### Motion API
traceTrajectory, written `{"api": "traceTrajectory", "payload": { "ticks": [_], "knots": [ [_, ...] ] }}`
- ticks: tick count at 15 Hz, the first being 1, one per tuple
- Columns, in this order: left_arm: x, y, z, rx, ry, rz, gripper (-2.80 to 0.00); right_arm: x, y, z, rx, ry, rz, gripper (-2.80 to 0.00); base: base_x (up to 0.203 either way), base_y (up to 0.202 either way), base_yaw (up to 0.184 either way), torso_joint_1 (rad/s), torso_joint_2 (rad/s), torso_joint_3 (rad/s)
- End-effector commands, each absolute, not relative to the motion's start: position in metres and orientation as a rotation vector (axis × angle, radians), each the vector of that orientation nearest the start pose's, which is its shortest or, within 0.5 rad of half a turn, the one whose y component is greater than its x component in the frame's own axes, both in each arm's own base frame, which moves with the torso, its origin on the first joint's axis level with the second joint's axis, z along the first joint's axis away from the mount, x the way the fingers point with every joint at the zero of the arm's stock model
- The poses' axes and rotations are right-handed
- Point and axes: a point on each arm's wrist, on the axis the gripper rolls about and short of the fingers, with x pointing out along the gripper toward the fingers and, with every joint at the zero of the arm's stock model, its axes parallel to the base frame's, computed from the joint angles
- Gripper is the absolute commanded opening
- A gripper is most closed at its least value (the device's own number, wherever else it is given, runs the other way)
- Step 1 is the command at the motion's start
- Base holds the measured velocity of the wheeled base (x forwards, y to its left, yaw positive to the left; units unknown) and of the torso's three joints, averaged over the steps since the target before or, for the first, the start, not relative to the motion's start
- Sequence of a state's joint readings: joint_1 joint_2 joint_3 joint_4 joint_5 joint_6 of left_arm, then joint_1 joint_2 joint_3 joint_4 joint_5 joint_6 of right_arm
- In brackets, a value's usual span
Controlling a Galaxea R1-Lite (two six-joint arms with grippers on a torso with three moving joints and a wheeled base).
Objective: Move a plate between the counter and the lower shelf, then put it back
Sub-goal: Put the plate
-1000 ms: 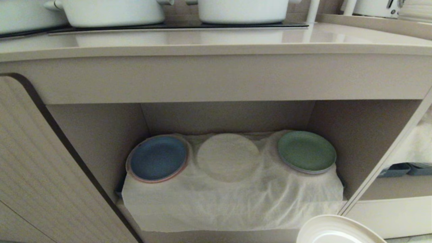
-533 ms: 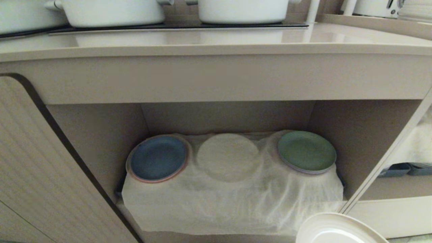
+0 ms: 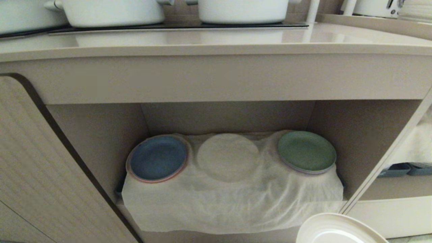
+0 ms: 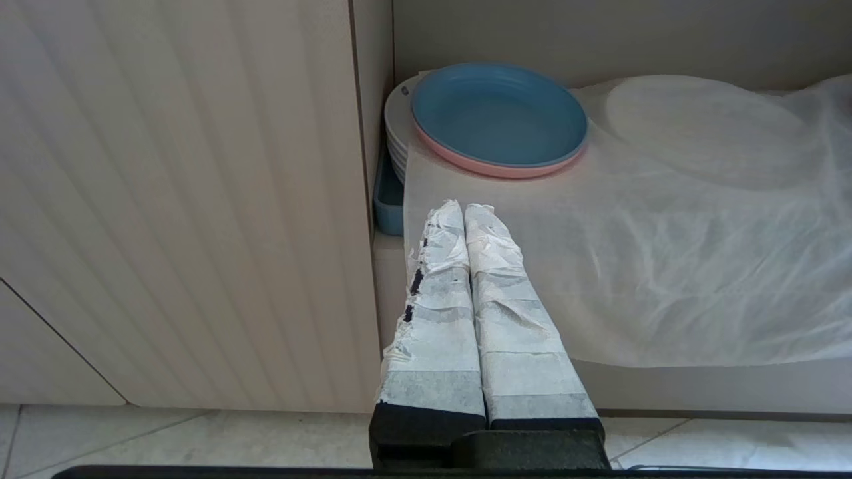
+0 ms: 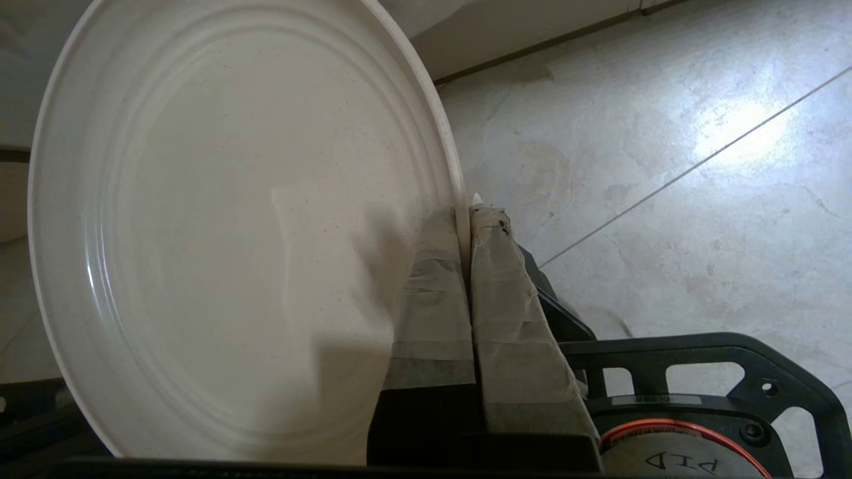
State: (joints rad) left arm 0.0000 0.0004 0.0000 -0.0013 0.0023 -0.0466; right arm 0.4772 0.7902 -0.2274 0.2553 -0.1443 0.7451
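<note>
Nearest to the robot, at the lower right corner of the head view, the plate (image 3: 339, 230) shows only its upper part, in front of the cabinet and lower than the shelf opening. In the right wrist view the right gripper (image 5: 468, 216) has its two taped fingers (image 5: 432, 293) pressed together on the rim of this cream plate (image 5: 233, 226), one finger on each face of the rim, and the tiled floor (image 5: 665, 146) lies behind it. The left gripper (image 4: 464, 211) is low in front of the cabinet (it holds nothing), with its taped fingers (image 4: 439, 313) closed against each other, pointing toward the front left corner of the shelf beside the ribbed cabinet door (image 4: 180, 199). Farther in, the lower shelf (image 3: 354, 135) is covered by a wrinkled white cloth (image 3: 233, 199) that hangs over its front edge. On the cloth a blue plate (image 3: 158, 158) sits at the left on a pink one and a green plate (image 3: 306, 151) sits at the right; between them the cloth shows a round raised shape (image 3: 227, 156). Above, the counter (image 3: 216, 42) carries three white pots (image 3: 114, 11) on a black hob panel (image 3: 189, 26) at the back.
</note>
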Motion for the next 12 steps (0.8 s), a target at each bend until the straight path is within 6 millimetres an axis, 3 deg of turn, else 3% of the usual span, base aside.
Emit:
{"api": "traceTrajectory", "payload": {
  "ticks": [1, 12],
  "knots": [
    [-0.0228, 0.0001, 0.0756, -0.048, -0.002, 0.003, -2.8, 0.0429, 0.0184, 0.1081, 0.452, 0.852, 0.001, -2.8, 0.0, 0.0, 0.0, 0.0, 0.0, 0.0],
    [-0.0228, 0.0001, 0.0756, -0.048, -0.002, 0.003, -2.8, 0.0426, 0.0186, 0.1063, 0.445, 0.857, 0.002, -2.8, 0.0, 0.0, 0.0, 0.0, 0.0, 0.0]
  ]
}}
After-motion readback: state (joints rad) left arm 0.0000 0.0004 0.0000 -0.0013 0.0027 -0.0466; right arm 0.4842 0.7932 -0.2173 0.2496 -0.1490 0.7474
